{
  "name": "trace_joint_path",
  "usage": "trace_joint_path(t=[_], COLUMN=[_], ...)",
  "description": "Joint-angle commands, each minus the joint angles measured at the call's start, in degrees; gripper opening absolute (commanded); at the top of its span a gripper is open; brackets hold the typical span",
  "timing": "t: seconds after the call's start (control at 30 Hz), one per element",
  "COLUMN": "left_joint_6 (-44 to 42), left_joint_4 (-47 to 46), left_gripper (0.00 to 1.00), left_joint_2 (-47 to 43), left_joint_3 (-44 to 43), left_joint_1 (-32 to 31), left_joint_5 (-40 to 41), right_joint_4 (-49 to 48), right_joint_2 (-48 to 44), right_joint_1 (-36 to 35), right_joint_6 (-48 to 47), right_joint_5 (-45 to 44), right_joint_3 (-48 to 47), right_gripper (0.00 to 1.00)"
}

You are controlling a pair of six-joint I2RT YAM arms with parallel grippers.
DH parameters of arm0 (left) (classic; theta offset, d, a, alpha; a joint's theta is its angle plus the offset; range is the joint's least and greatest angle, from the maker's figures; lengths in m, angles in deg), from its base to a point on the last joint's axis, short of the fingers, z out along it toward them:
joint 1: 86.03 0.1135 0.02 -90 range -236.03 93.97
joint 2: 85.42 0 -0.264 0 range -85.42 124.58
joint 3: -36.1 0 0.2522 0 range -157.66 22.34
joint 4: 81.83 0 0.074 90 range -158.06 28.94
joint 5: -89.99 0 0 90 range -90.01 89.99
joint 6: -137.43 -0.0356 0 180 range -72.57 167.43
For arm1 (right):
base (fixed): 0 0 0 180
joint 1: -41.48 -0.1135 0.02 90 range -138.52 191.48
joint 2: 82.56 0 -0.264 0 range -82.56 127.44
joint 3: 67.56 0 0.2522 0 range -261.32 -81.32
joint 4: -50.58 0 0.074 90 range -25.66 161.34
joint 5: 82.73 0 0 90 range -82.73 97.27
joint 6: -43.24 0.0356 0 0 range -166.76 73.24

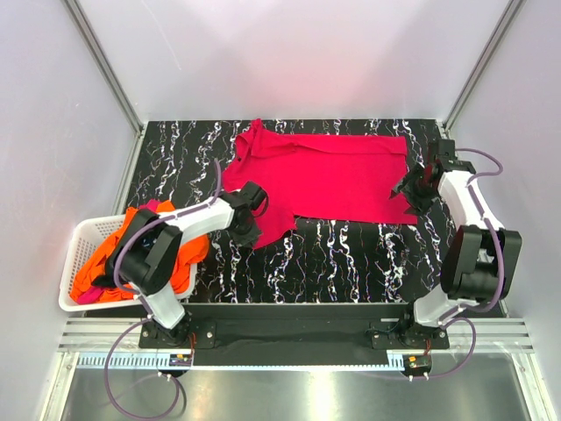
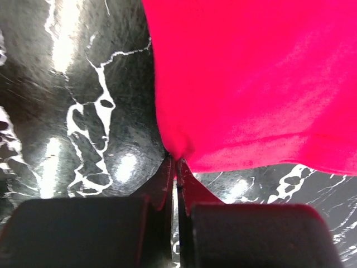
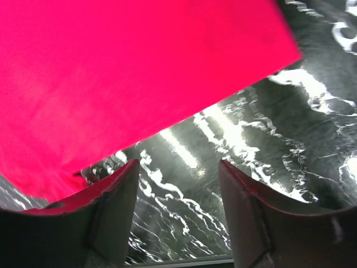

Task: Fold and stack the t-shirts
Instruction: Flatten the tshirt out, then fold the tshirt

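Black marbled surface bearing magenta-red t-shirt laid lengthwise left to right; left gripper pinching t-shirt's near-left corner, right gripper spread wide just beside t-shirt's near-right corner.

A white slatted plastic basket sits at the lower left of the top view, on the left edge of the surface. The surface is glossy black, marbled with white veins, and reflects bright spots of light. Plain white walls enclose it, with metal posts at the far corners.
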Motion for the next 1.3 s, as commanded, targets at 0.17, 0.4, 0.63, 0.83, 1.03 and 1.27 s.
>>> trace_joint_path(t=[0.17,0.4,0.63,0.83,1.03,1.27], left_joint_6=[-9.37,-13.05,-16.14,-18.07,-19.56,-19.83], left_joint_4=[-0.14,-0.32,-0.32,-0.49,-0.32,-0.32], left_gripper=[0.0,0.0,0.0,0.0,0.0,0.0], left_joint_2=[-14.15,-18.29,-20.23,-19.53,-19.44,-18.12], left_joint_3=[-0.48,-2.41,-3.64,-5.14,-6.89,-9.18], left_joint_1=[-1.57,-2.89,-2.89,-2.89,-2.89,-2.8], left_joint_5=[7.27,9.3,10.35,9.56,10.09,10.09], right_joint_4=[-2.81,-6.76,-12.13,-16.18,-18.2,-18.91], right_joint_2=[5.54,7.12,10.02,11.43,13.45,14.94], right_joint_1=[8.1,12.15,12.77,12.77,12.77,12.68], right_joint_6=[7.3,3.79,4.05,4.84,5.37,6.51], right_joint_5=[-4.94,-7.93,-4.87,-4.24,-4.06,-2.05], right_joint_3=[2.59,5.41,8.13,10.33,10.86,10.6], right_gripper=[0.52,0.46,0.44,0.48,0.48,0.36])
